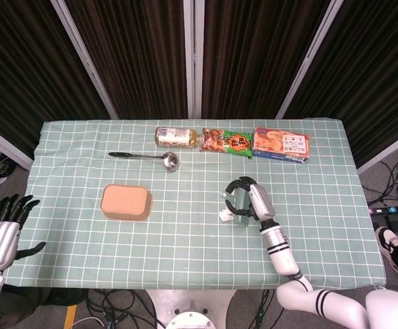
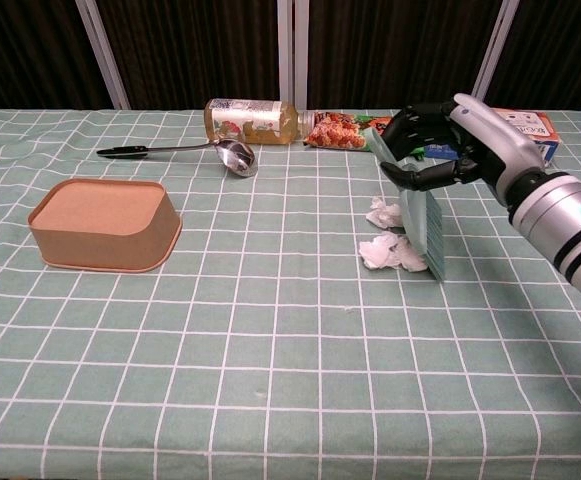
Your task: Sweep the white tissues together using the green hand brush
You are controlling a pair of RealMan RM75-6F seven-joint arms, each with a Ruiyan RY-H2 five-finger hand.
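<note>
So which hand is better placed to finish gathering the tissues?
The right hand: it grips the brush, whose bristles sit right against the tissues. The left hand hangs off the table's left edge, holding nothing.

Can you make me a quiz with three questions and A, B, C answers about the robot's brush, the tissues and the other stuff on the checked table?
1. Where does the long metal ladle lie?
A. Behind the tan oval box
B. In front of the tan oval box
C. On top of the orange carton

2. What colour is the checked tablecloth?
A. Red and white
B. Pale green and white
C. Blue and yellow

3. What is the right hand doing?
A. Resting flat on the cloth
B. Holding the bottle
C. Holding the green hand brush

Answers:
1. A, the ladle lies farther back than the tan oval box.
2. B, pale green squares with white lines cover the table.
3. C, its fingers wrap the green hand brush, whose lower edge meets the crumpled white tissues.
</note>
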